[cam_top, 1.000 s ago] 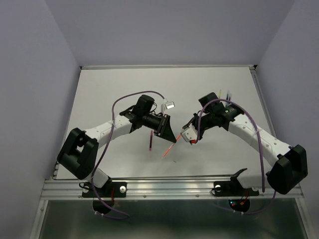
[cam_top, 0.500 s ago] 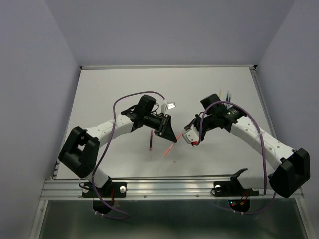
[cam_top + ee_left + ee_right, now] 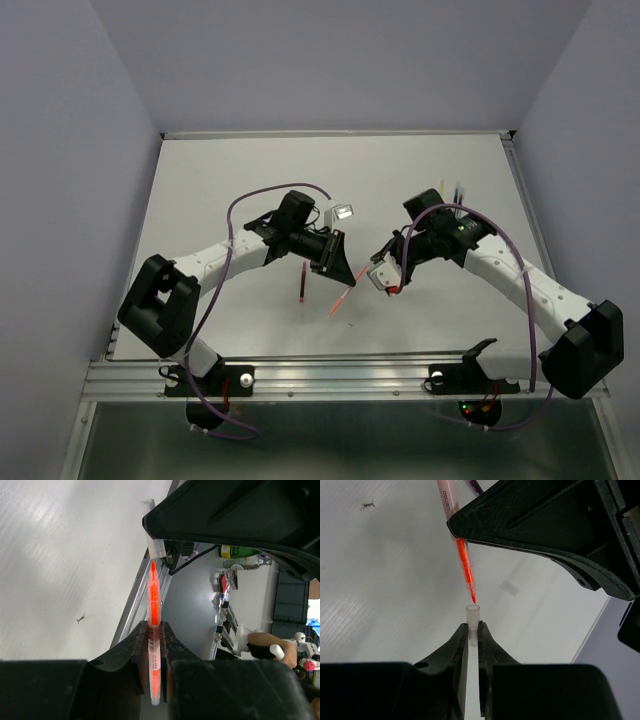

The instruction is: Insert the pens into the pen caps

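Note:
My left gripper (image 3: 154, 626) is shut on the orange-red pen (image 3: 153, 595), which sticks out ahead of the jaws. My right gripper (image 3: 473, 626) is shut on a clear pen cap (image 3: 472, 615), open end toward the pen. The pen tip (image 3: 473, 599) sits just off the cap's mouth, lined up with it, with a small gap. The cap also shows in the left wrist view (image 3: 156, 547). In the top view the left gripper (image 3: 345, 272) and right gripper (image 3: 380, 278) face each other above the table's middle.
A maroon pen (image 3: 302, 283) lies below the left gripper, with an orange-red streak (image 3: 340, 302) beside it. Yellow (image 3: 441, 188) and blue (image 3: 459, 188) pens lie at the back right. A small pale box (image 3: 342, 211) sits on the left gripper.
The right arm has shifted slightly, its gripper edging a little down and right. The left gripper has crept a little toward it. Both holds are unchanged.

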You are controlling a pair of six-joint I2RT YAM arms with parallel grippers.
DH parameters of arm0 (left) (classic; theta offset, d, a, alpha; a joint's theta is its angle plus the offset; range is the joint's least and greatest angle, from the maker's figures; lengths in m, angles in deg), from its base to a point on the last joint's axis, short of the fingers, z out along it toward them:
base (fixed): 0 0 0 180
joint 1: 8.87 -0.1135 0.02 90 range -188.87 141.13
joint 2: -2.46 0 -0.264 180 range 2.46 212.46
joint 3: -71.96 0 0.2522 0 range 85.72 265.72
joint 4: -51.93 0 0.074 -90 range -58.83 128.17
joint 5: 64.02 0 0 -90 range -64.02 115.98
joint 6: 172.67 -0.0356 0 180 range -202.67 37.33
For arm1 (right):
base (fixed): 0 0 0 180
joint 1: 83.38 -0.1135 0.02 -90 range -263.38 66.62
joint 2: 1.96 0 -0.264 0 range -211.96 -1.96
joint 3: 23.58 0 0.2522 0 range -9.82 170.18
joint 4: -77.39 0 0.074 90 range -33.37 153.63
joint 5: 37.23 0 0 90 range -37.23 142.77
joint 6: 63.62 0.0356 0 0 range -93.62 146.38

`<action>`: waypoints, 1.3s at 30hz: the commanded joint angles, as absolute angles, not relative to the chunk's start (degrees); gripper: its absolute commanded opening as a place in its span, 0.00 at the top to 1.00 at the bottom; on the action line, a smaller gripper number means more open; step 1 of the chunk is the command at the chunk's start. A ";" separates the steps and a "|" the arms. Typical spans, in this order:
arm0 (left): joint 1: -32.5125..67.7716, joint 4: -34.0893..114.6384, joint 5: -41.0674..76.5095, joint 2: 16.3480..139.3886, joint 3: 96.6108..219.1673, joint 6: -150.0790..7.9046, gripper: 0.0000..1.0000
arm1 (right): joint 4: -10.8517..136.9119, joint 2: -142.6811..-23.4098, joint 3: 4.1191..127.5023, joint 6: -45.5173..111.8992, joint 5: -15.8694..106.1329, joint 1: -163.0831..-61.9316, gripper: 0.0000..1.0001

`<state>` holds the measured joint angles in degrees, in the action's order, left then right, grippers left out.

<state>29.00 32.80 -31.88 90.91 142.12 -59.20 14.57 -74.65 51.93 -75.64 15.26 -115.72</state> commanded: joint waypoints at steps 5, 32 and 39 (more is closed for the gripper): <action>29.63 31.67 -31.32 91.32 146.01 -59.90 1.00 | 15.11 -72.63 51.44 -75.58 14.80 -116.08 0.99; 29.80 27.45 -28.86 90.62 148.03 -62.63 1.00 | 17.66 -74.03 51.88 -71.89 17.00 -116.08 0.99; 30.15 27.62 -28.77 90.53 148.30 -62.45 1.00 | 18.80 -76.14 52.40 -70.13 18.14 -116.08 0.99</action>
